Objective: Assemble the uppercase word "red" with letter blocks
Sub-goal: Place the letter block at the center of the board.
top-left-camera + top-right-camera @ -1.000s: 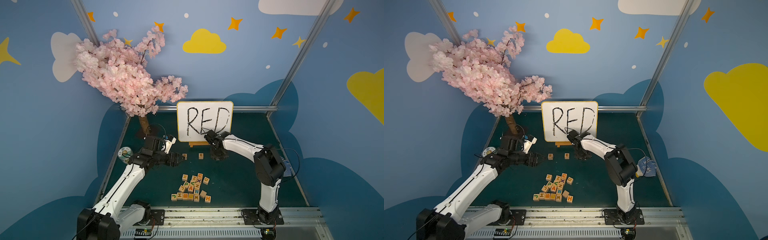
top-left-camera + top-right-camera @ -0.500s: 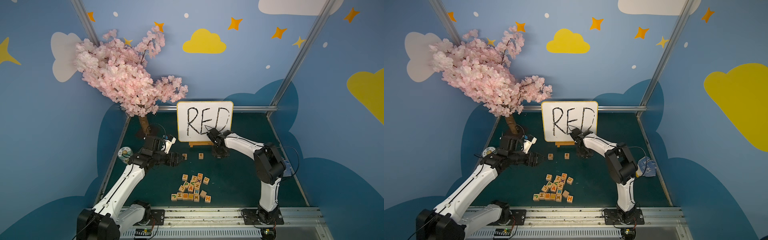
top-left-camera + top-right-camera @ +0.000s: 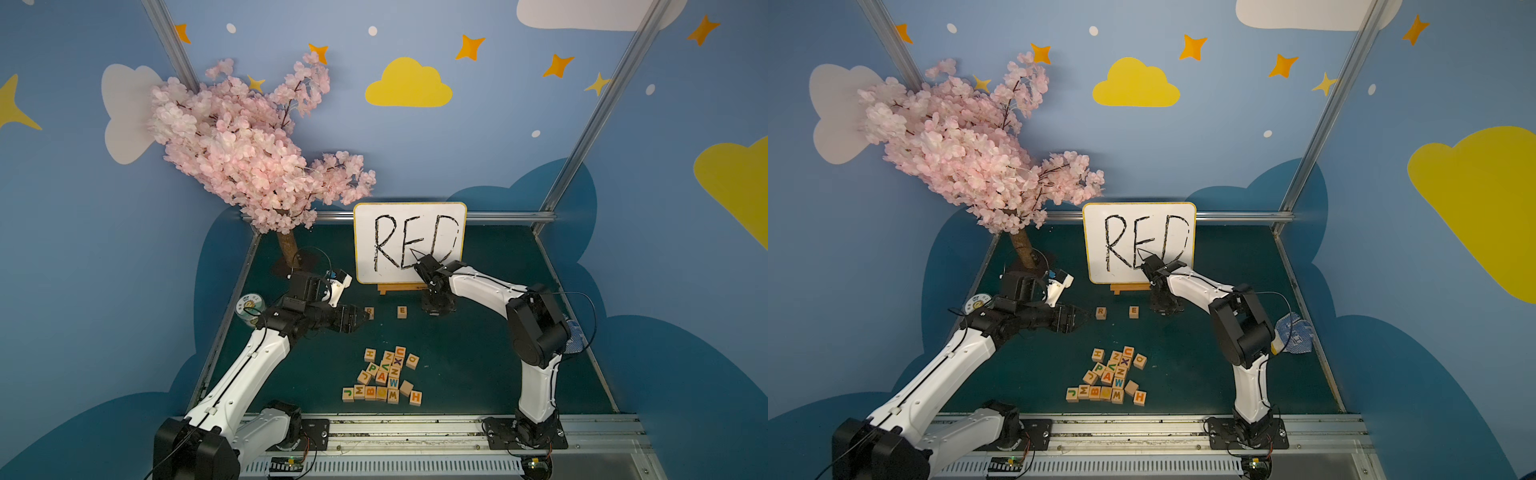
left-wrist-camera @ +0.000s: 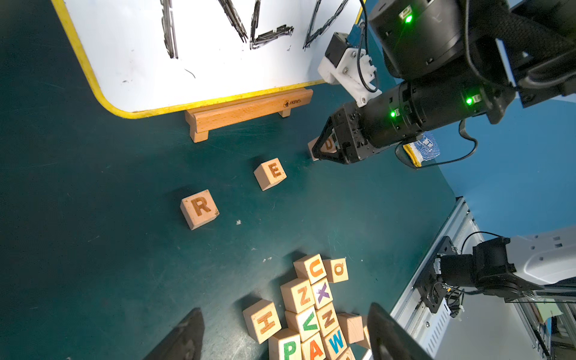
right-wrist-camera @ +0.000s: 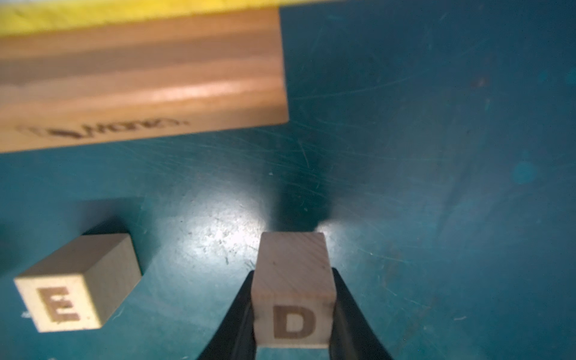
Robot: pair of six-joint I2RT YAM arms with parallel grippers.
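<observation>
Left arm (image 3: 249,365) and right arm (image 3: 536,386): white shells, black joints, looping black cables; left hand (image 3: 1086,319) and right hand (image 4: 319,149) black.

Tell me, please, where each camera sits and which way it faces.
Top views: high over the front rail, looking down and back at the board; left arm and right arm both show.
Left wrist: on the left arm, low, facing R block, E block, pile and board; left fingers show, open, plus the right arm.
Right wrist: on the right arm, close above the table, facing the stand; right fingers show, shut on the D block.
Shared: both wrist views show the E block and D block.
</observation>
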